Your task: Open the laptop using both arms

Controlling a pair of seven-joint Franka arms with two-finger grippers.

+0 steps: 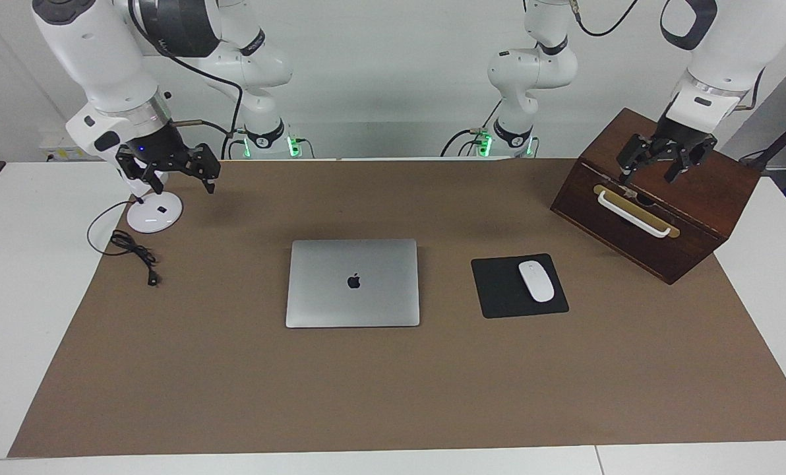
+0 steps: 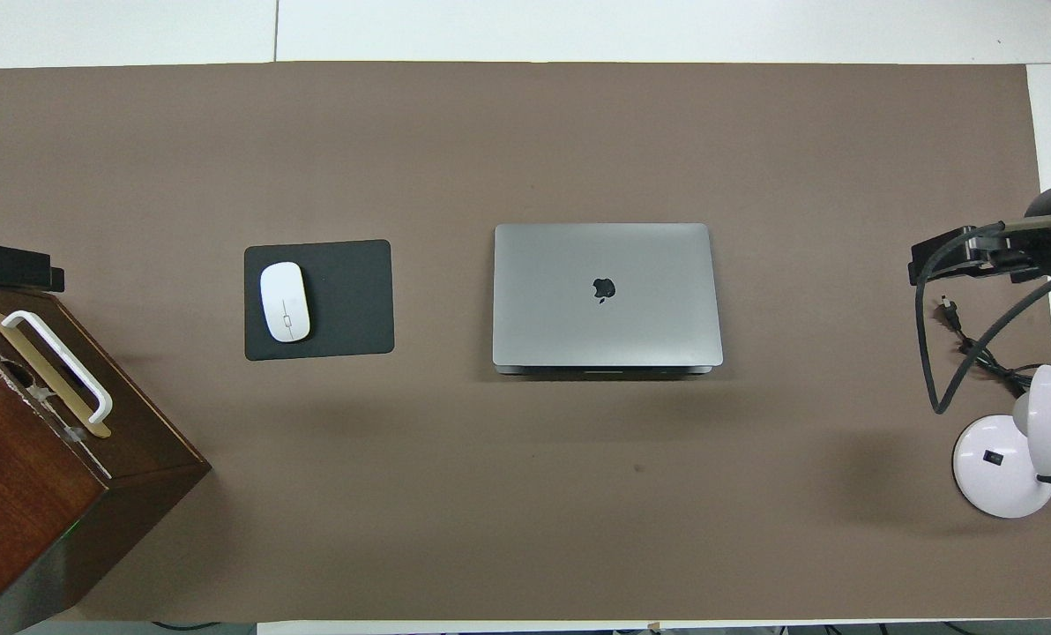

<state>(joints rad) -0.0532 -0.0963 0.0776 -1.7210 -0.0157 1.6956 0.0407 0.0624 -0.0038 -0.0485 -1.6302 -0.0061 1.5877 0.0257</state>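
Closed silver-grey metal laptop shows a dark apple logo. Left pincer open over brown wooden box; right pincer open to the side of white lamp base.

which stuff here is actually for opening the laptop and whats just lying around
For the job: closed laptop; left claw, open over the wooden box; right claw, off to the side of the lamp base.

Lying about: wooden box, mouse pad, white mouse, lamp base, cable.

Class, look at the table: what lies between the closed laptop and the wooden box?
The black mouse pad carrying a white mouse, seen in both views.
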